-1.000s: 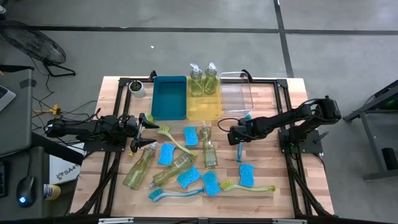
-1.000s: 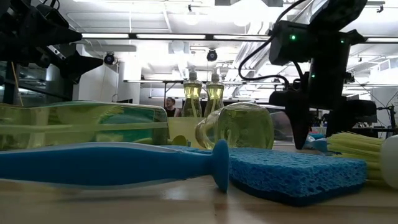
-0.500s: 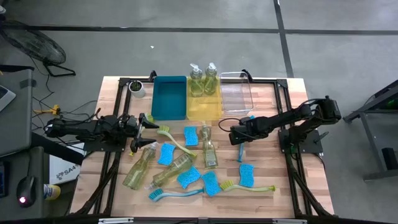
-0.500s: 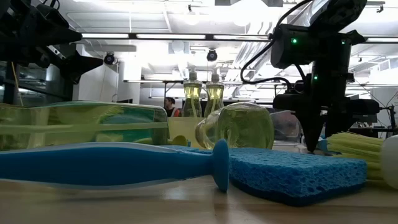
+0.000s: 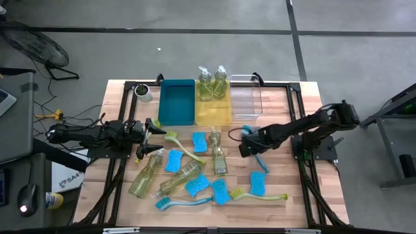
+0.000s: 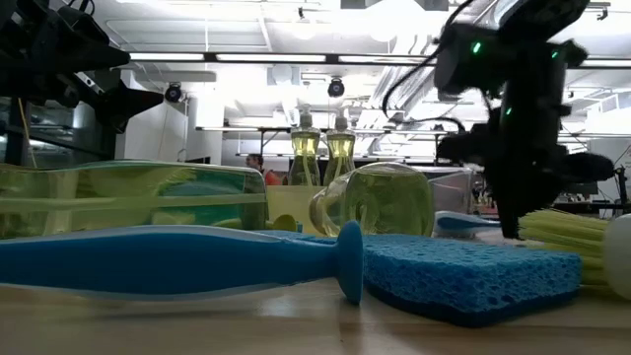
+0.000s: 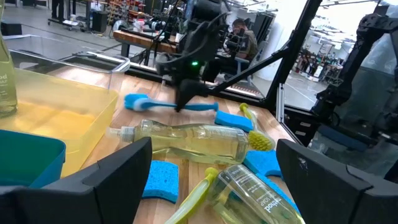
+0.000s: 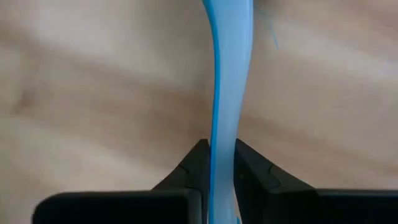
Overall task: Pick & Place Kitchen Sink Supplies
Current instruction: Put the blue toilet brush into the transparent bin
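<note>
My right gripper (image 5: 250,147) is at the table's middle right, shut on a blue dish brush (image 5: 259,153) whose head (image 7: 134,101) points toward the trays. My left gripper (image 5: 151,127) waits open at the left, nothing between its fingers. Soap bottles (image 5: 220,156) (image 5: 179,177) (image 5: 144,174) lie on their sides. Several blue sponges (image 5: 199,142) (image 5: 259,183), three yellow-green brushes (image 5: 184,148) (image 5: 260,195) and another blue brush (image 5: 182,202) rest flat on the wood. My right gripper pinches the blue brush's handle (image 8: 227,124) between its two fingers, about midway along it. The fingers come from above, pointing down, and lie across the handle. The brush still lies on the table.
At the far edge stand a blue tray (image 5: 177,102), a yellow tray (image 5: 213,114) holding two upright pump bottles (image 5: 212,83), and a clear container (image 5: 246,99). A small white cup (image 5: 143,92) sits at the far left. People show in the room behind.
My right gripper has shut on the blue brush's handle. The brush has turned about: its head has swung toward the left and its handle end toward the right edge.
</note>
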Controlling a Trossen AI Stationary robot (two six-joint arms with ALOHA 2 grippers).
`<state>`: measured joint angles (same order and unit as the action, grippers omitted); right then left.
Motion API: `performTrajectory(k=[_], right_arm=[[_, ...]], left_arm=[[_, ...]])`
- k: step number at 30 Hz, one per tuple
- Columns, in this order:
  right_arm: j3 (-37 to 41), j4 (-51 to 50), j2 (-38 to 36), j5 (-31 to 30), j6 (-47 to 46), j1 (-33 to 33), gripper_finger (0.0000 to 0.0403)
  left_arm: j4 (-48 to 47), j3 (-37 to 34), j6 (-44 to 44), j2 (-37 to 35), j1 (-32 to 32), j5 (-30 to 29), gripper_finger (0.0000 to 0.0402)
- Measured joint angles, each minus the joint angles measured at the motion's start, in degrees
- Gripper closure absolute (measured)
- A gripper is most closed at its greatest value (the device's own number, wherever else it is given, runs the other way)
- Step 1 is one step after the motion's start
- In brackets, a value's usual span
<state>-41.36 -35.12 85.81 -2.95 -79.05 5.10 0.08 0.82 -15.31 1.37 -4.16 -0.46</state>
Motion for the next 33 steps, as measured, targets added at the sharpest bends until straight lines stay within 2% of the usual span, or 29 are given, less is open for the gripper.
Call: performTrajectory(k=[7, 11, 15, 19, 26, 33], right_arm=[[-0.1, -0.6, -4.7, 1.5, -0.5, 3.9, 0.036], [-0.1, -0.6, -7.4, 0.3, 0.0, 5.6, 0.0351], [-0.1, 0.2, -10.1, -4.6, 1.6, 5.9, 0.0364], [-0.1, 5.1, -12.1, -8.9, 5.2, 5.9, 0.0364], [-0.2, 15.9, -14.3, -15.1, 15.1, 5.2, 0.0356], [-0.3, 21.5, -17.6, -22.1, 26.6, 1.8, 0.0363]], left_arm=[[0.0, 0.0, 0.0, 0.0, 0.0, 0.0, 0.0062], [0.0, 0.0, 0.0, 0.0, 0.0, 0.0, 0.0062], [0.0, 0.0, 0.0, 0.0, 0.0, 0.0, 0.0062], [0.0, 0.0, 0.0, 0.0, 0.0, 0.0, 0.0062], [0.0, 0.0, 0.0, 0.0, 0.0, 0.0, 0.0062], [0.0, 0.0, 0.0, 0.0, 0.0, 0.0, 0.0062]])
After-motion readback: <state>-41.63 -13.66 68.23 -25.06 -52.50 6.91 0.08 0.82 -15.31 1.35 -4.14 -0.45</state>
